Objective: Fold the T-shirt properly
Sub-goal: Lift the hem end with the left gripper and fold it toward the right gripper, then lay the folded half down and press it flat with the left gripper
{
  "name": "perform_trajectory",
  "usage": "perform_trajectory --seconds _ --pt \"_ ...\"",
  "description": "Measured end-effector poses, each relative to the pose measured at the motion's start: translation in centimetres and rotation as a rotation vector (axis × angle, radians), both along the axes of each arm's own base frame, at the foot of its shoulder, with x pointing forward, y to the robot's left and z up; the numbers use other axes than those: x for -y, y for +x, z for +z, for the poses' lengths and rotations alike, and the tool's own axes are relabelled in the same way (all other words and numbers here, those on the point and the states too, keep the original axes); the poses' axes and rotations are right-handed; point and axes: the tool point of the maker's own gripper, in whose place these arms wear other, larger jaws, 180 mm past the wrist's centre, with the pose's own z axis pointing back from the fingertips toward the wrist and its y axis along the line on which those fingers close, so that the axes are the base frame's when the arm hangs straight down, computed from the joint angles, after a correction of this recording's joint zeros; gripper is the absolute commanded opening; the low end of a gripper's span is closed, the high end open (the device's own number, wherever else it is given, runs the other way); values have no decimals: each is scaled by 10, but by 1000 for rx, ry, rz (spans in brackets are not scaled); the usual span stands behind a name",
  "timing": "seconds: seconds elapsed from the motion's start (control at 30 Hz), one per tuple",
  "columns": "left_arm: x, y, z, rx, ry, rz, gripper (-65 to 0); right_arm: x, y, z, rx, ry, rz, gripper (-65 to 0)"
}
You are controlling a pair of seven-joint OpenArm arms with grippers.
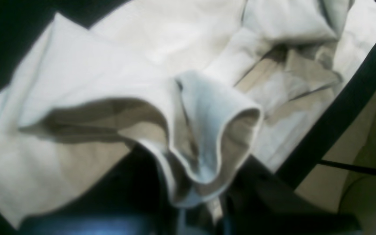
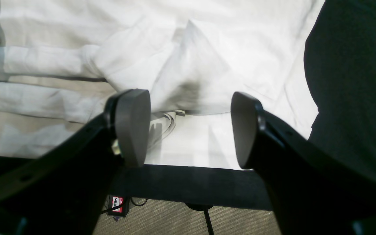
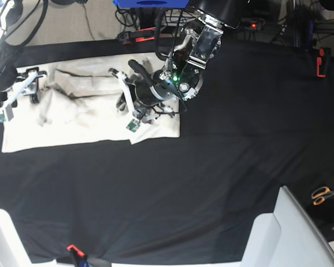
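Note:
The cream T-shirt (image 3: 72, 119) lies spread on the black tablecloth (image 3: 211, 167) at the far left, wrinkled and partly doubled over. My left gripper (image 3: 138, 99) sits over its right end. In the left wrist view the gripper (image 1: 201, 204) is shut on a lifted hem fold of the T-shirt (image 1: 86, 75), which drapes over the dark fingers. My right gripper (image 3: 14, 94) is at the shirt's left end. In the right wrist view it (image 2: 188, 130) is open and empty, with its grey pads (image 2: 132, 127) just above the T-shirt (image 2: 207, 39) near the table edge.
Orange-handled scissors (image 3: 323, 194) lie at the right edge. A white panel (image 3: 289, 233) stands at the front right. A red clamp (image 3: 321, 62) is at the back right. Beige floor with a cable (image 2: 204, 215) shows past the table edge.

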Motion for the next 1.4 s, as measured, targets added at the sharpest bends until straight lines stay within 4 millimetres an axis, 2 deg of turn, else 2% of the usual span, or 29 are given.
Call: perform_trajectory --seconds 0.17,0.3,0.47,0.6,0.77,0.87,1.0,1.1,1.23,1.33,1.4 --pt "7 4 5 8 -17 -1 -500 0 0 0 0 0 0 -293" --pt "22 5 10 32 -14 -55 -416 0 0 0 0 0 1 -293" --pt "37 -7 -8 -19 16 -124 -318 -1 0 0 0 0 2 -293" --pt "43 -3 -8 -20 12 -128 -313 0 0 0 0 0 1 -293" --pt "55 22 14 29 -91 -93 -309 0 0 0 0 0 1 -293" --pt "61 33 15 1 -118 -98 -309 0 1 0 2 0 1 -293" --pt "79 35 14 -42 -154 -148 -309 -2 1 0 3 3 2 -293" --pt "93 45 28 -41 -259 -121 -309 -1 1 1 3 0 2 -293" --pt "99 70 44 -26 -291 -123 -313 -1 2 1 3 1 3 -293" --pt "105 88 69 3 -340 -122 -324 -1 2 1 5 1 3 -293" --pt "108 88 88 18 -359 -148 -351 -1 2 1 5 1 2 -293"
